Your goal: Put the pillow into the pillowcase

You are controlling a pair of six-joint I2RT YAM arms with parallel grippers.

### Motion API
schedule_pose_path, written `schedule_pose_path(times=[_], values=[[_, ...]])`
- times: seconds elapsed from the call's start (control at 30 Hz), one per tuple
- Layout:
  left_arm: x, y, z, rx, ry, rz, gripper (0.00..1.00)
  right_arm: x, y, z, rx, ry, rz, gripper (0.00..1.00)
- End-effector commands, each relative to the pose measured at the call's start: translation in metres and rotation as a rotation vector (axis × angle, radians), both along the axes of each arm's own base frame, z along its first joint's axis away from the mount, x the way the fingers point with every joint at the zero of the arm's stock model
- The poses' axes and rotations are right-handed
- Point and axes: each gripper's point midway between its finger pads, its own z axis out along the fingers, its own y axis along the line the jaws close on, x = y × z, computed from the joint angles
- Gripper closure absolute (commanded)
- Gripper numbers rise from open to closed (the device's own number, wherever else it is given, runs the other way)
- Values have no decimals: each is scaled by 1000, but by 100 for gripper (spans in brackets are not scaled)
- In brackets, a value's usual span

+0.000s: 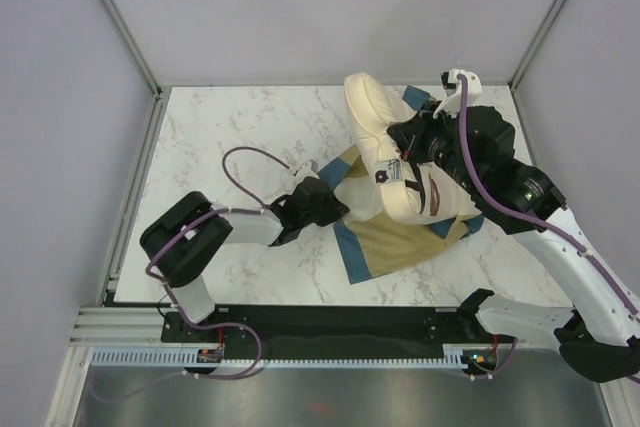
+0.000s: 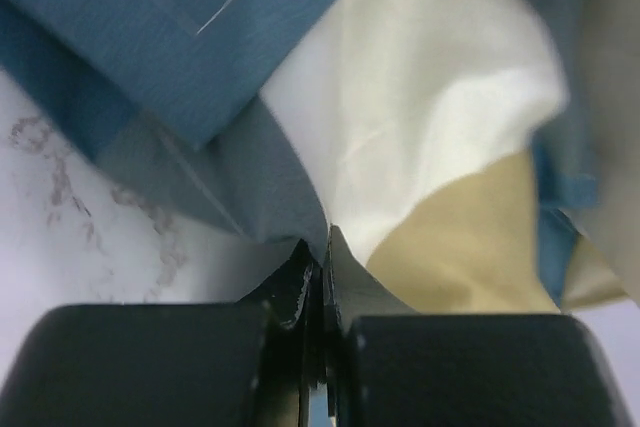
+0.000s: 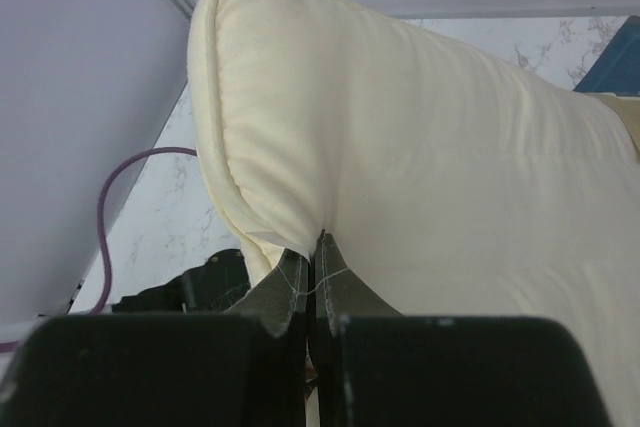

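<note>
Pillow [image 1: 372, 122] toward the far right corner of the tabletop [image 1: 220, 127]: cream, plump, bent in the middle, one end up by the far edge, the other resting on the pillowcase [image 1: 385, 252]. Pillowcase crumpled beneath and around it, blue, tan and cream blocks spilling out toward the middle of the tabletop and the near edge.

Left end effector [image 2: 322, 247] at the left side of the pillowcase, low over the marble surface, fingers drawn tight together, pinching a fold of blue-grey cloth at the tips. More blue fabric just beyond the pinch, with pale cream and tan cloth bunched to the right in the left wrist view; whether that cream is pillow or pillowcase, impossible to tell.

Right end effector [image 3: 312, 245] over the pillow near the right edge of the tabletop, fingers closed narrow on the stitched seam at the pillow's edge, loose threads showing at the tips. Purple cable [image 1: 250, 152] looping above the left arm.
</note>
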Motion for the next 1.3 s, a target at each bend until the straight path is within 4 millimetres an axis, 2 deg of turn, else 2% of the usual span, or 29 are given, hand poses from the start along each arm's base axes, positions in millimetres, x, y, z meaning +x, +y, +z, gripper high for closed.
schedule_pose_path(times=[0.0,0.07,0.1,0.17,0.2,0.23,0.27,0.3,0.33,0.37,0.43,0.47,0.5,0.53,0.67,0.7,0.73,0.77,0.8,0.87,0.9,0.97,1.0,1.07,1.1,1.17,1.2,1.27], values=[[12,-4,109,-146,-324,-40,98,0,0,25,70,-66,-4,100],[4,-5,144,-182,-403,-96,98,0,3,24,69,-63,10,100],[-1,-3,175,-222,-452,-108,98,2,5,24,68,-61,13,100],[-10,-4,213,-247,-492,-152,98,0,9,25,68,-60,39,100],[-13,-3,229,-262,-511,-165,98,2,13,21,62,-51,52,100],[-20,2,261,-294,-549,-170,98,2,15,18,57,-43,59,100],[-23,4,281,-318,-575,-170,98,3,20,13,54,-29,78,100],[-27,9,292,-331,-588,-166,98,4,22,4,40,-11,84,100],[-36,13,311,-365,-613,-184,98,5,24,-2,33,1,87,100],[-40,16,315,-359,-607,-190,98,6,26,-8,28,12,91,100],[-49,21,344,-391,-645,-207,98,10,32,-30,5,54,102,100],[-52,21,345,-375,-641,-227,98,12,35,-35,7,59,107,100],[-56,23,363,-389,-669,-235,98,12,41,-41,9,73,129,100],[-58,25,369,-387,-675,-241,98,13,44,-52,2,94,137,100],[-71,36,399,-416,-729,-249,98,16,52,-67,-8,126,157,98],[-73,38,396,-416,-728,-249,98,16,52,-67,-11,126,159,95],[-75,39,376,-363,-677,-267,98,14,55,-67,-9,128,180,90],[-77,43,368,-346,-666,-261,98,13,56,-67,-17,122,193,79],[-80,50,344,-317,-639,-254,98,10,56,-64,-18,114,206,59],[-81,59,316,-279,-624,-235,98,9,48,-62,-44,103,188,46],[-85,66,284,-240,-596,-232,98,7,43,-51,-46,78,177,40],[-88,73,258,-216,-588,-225,98,9,29,-47,-83,73,119,39],[-91,77,226,-183,-552,-229,98,8,23,-43,-102,61,106,37],[-96,86,213,-177,-559,-218,98,6,10,-32,-116,44,61,35],[-99,89,192,-154,-535,-224,98,5,6,-29,-120,35,50,32],[-103,94,183,-143,-542,-230,98,3,-1,-26,-120,25,28,29],[-105,96,169,-126,-526,-235,98,1,-7,-24,-118,14,5,25],[-103,102,165,-109,-535,-209,98,-3,-16,-23,-119,1,-19,24]])
